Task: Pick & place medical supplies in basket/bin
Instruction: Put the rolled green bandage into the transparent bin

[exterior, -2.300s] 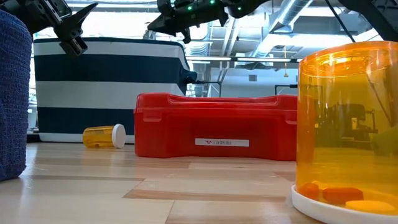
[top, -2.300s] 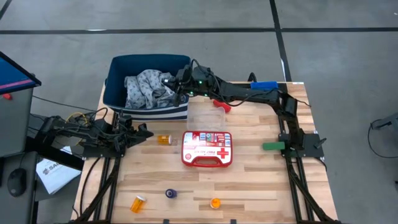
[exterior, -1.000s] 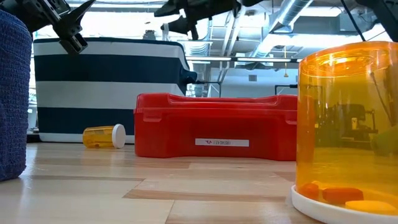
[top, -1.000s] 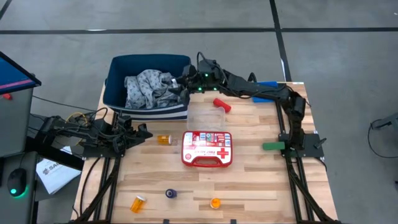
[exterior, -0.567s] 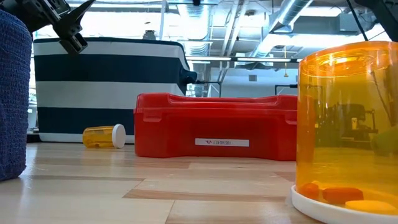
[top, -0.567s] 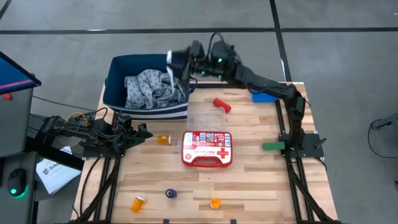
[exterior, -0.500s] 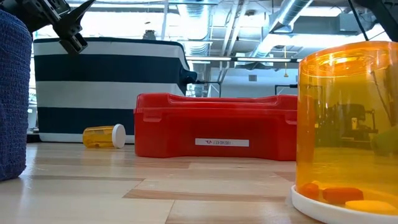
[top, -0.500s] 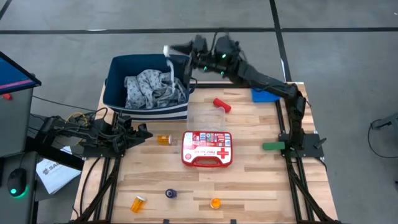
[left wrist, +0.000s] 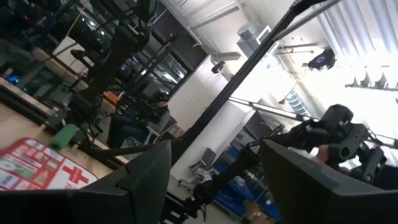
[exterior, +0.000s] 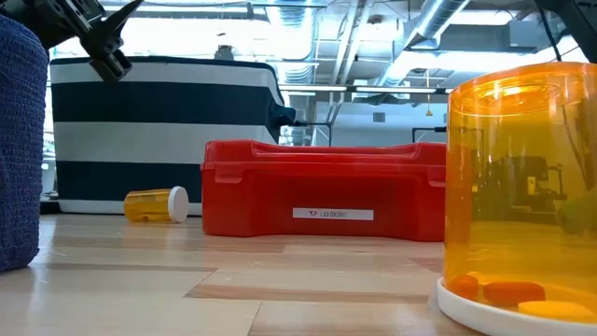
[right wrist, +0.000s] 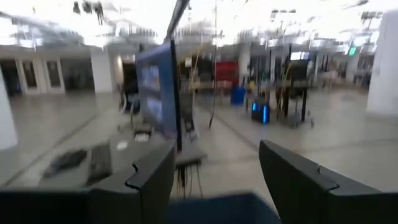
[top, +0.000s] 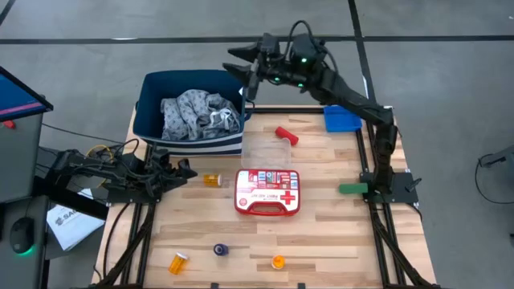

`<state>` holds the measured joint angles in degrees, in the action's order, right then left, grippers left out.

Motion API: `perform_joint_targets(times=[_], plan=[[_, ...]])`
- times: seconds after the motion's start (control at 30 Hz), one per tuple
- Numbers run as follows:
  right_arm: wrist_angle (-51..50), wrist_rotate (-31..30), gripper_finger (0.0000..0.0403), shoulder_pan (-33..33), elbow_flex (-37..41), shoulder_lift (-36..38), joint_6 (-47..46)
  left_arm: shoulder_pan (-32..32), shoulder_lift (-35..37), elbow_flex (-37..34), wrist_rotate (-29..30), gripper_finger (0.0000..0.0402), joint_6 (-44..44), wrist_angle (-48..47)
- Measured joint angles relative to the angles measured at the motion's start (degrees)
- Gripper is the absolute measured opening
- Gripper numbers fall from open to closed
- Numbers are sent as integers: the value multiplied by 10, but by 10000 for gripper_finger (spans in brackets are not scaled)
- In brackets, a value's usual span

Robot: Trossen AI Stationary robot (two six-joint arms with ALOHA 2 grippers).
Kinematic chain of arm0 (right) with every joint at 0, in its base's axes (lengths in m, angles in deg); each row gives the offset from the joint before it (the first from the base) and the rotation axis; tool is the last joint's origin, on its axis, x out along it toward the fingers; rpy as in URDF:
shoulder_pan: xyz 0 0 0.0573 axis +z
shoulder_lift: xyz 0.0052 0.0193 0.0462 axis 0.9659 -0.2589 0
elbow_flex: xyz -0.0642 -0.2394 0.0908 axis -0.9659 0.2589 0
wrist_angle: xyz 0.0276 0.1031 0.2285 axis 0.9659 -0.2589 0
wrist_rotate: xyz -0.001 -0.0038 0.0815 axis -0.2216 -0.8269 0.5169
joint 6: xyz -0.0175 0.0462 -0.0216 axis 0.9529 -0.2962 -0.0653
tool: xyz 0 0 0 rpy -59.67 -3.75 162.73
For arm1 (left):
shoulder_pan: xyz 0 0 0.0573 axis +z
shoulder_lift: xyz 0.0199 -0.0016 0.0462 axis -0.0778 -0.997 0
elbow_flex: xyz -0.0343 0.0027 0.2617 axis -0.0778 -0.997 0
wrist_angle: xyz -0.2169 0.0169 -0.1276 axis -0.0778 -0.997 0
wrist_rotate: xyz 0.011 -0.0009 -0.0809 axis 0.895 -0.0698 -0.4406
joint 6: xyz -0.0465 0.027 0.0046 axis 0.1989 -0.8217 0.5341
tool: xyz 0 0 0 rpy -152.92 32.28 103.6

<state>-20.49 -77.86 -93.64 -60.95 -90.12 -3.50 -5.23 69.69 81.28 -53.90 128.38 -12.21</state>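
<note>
Two arms are at the table, and the right one is raised higher. The right gripper [top: 243,63] is lifted high above the far right corner of the navy basket [top: 152,88], and its fingers [right wrist: 149,180] are spread apart with nothing between them. The grey-white patterned cloth [top: 193,115] lies crumpled inside the basket and fills most of it. The left gripper [top: 183,169] waits well above the table at the left side of the table, just in front of the basket, its fingers [left wrist: 146,171] also apart and empty. An orange pill bottle [top: 211,181] lies on its side near the left gripper, between the basket and the red-and-white first-aid case [top: 267,191], which sits in the middle of the table. A red cylinder [top: 286,135] lies on the wood to the right of the basket, beside a clear plastic container [top: 263,148]. The small blue bin [top: 341,120] rests at the far right edge of the table, well apart from the basket. At the near edge there are a second orange pill bottle [top: 178,262] lying down, a dark blue cylinder [top: 220,250] and a third orange bottle [top: 278,262] standing upright. A green cylinder [top: 352,189] lies near the base of the right arm.
</note>
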Motion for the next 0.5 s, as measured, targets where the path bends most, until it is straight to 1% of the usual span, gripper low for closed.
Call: perform_joint_targets(times=[0.13, 0.3, 0.37, 0.43, 0.5], plan=[[-160, 8, 226, 11, -11, 37, 20, 0, 0, 0, 11, 239, -33, 0], [-426, 12, 226, 21, -9, 68, 26, 0, 0, 0, 46, 239, -50, 0], [-533, 12, 226, 32, -9, 82, 15, 0, 0, 1, 45, 239, -49, -1], [-623, 13, 226, 48, -9, 95, -3, 0, 0, 10, 25, 239, -41, -3], [-698, 14, 226, 69, -9, 104, -25, 0, 0, 30, -11, 238, -37, -1]])
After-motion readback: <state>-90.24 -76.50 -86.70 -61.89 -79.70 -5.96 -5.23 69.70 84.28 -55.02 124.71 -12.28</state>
